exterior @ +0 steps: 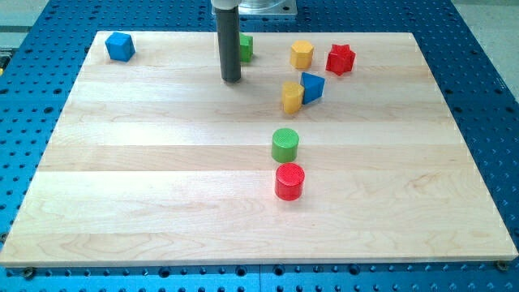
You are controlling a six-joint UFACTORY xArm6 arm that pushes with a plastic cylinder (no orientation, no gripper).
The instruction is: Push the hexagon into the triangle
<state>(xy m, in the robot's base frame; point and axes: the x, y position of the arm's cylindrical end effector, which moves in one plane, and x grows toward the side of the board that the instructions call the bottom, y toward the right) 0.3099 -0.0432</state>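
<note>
wooden board (pixel 162 203); my tip (pixel 232 79) left of yellow hexagon (pixel 302 54).

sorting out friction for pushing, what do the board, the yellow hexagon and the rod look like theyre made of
Board: looks like pale wood, joined planks with visible grain, smooth satin finish.
Yellow hexagon: probably plastic or painted wood; solid uniform colour, matte, no grain showing.
Rod ending in my tip: dark, smooth, slight sheen, likely metal or hard plastic; I cannot tell which. It stands at the view's left of the hexagon, apart from it.

The wooden board (pixel 162 203) (pale, on a blue perforated base (pixel 486 97)) carries eight small coloured blocks.
</note>
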